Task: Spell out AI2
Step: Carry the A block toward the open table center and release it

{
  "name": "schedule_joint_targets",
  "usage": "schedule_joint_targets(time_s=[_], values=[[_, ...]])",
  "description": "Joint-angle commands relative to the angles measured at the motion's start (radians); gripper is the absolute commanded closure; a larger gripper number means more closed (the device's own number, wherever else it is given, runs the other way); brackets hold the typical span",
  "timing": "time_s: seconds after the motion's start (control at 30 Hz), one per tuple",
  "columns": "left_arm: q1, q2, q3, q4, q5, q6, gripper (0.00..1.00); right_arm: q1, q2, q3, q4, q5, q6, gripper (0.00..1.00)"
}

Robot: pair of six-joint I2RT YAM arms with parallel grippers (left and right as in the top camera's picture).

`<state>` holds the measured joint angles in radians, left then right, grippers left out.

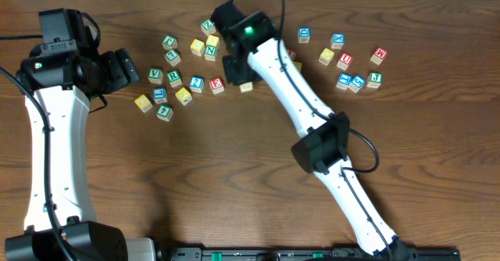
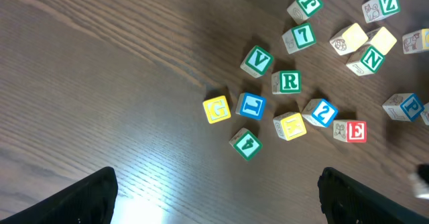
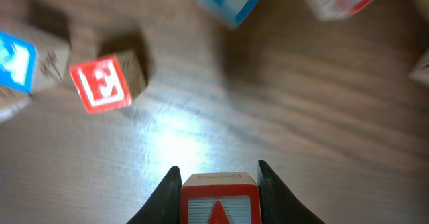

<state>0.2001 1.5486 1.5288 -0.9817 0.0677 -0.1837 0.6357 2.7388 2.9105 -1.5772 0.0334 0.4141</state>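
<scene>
My right gripper (image 3: 220,173) is shut on a red-framed block with a red letter A (image 3: 220,202), held just above the wood. In the overhead view this gripper (image 1: 234,67) hangs over the middle cluster and partly hides the block. A red E block (image 3: 100,83) lies to its upper left. A blue 2 block (image 2: 320,112) lies beside the red E block (image 2: 350,131); the 2 also shows in the overhead view (image 1: 197,83). I cannot pick out an I block. My left gripper (image 2: 218,190) is open and empty, left of the blocks (image 1: 129,69).
Several loose letter blocks lie in a left cluster: yellow G (image 2: 216,108), green 4 (image 2: 246,143), green V (image 2: 257,61), green R (image 2: 287,82). Another cluster lies at the right (image 1: 351,62). The wooden table (image 1: 234,183) spreads toward the front.
</scene>
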Motion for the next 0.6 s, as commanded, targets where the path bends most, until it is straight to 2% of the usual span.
schedule_joint_targets(time_s=[0.0,0.13,0.33,0.57], values=[[0.0,-0.006,0.026,0.008,-0.013,-0.006,0.06,0.051,-0.001,-0.052,-0.002,0.048,0.035,0.78],[0.0,-0.006,0.026,0.011,-0.013,-0.006,0.05,0.072,-0.001,-0.122,0.014,0.106,0.1,0.8],[0.0,-0.006,0.026,0.019,-0.013,-0.006,0.05,0.08,-0.001,-0.188,0.07,0.106,0.105,0.82],[0.0,-0.006,0.026,0.022,-0.013,-0.006,0.05,0.08,-0.001,-0.19,0.071,0.106,0.105,0.71]])
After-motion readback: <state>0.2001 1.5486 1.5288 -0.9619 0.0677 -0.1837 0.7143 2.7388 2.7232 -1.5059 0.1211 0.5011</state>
